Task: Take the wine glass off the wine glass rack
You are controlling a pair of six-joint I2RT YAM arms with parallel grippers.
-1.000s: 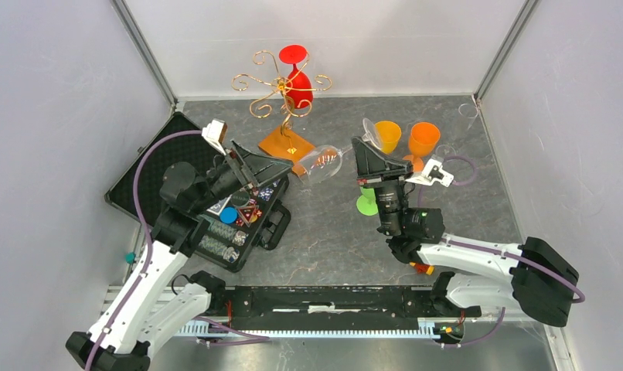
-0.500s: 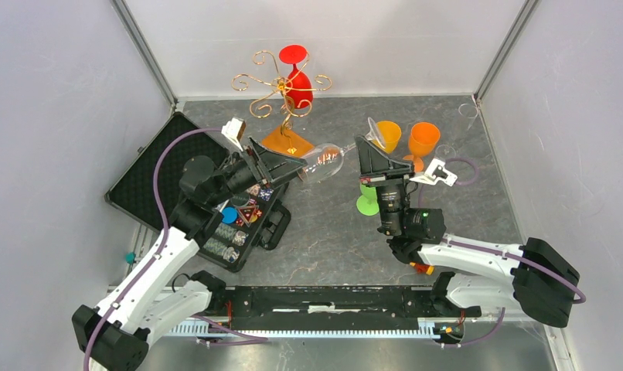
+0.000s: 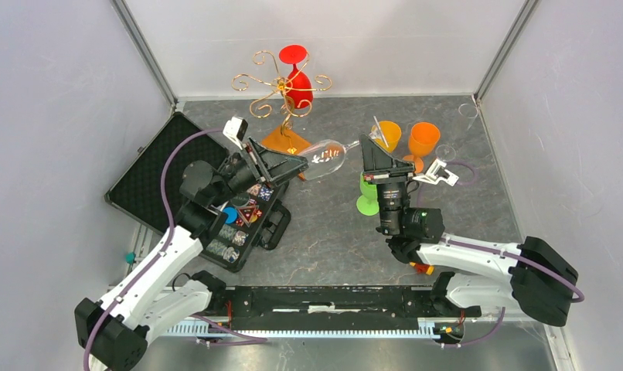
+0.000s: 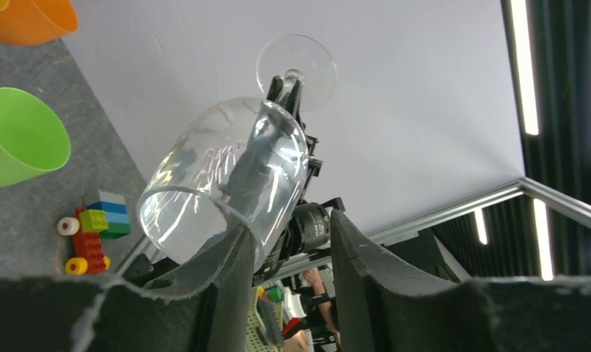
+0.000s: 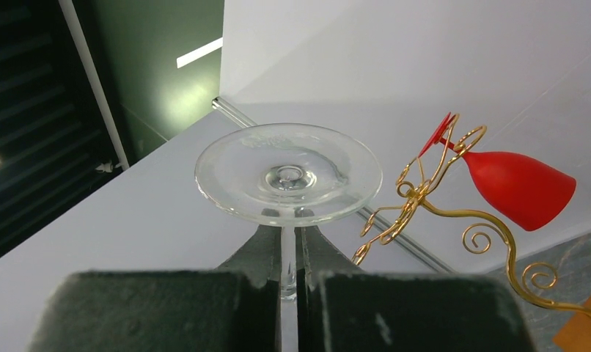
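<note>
stem of the wine glass (image 3: pixel 324 157) is clenched in the right hand (image 5: pixel 289 238), just under the foot. left hand (image 4: pixel 289 224) is half open, fingers either side of the bowl's rim. glass lies sideways above the bench (image 3: pixel 331 224), off the rack (image 3: pixel 281 85), near-right of it. red glass (image 3: pixel 298 85) hangs on the rack. open case (image 3: pixel 150 182) at left holds chips (image 3: pixel 231 232).

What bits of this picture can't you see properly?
- Left wrist view: whether the left end effector really pinches the clear wine glass. Its dark finger covers the rim.
- Right wrist view: the glass's bowl, hidden behind its own foot and the right end effector.
- Right wrist view: the wine glass rack, its base cut off at the corner.
- Top view: the green cup, mostly under the right arm.
</note>
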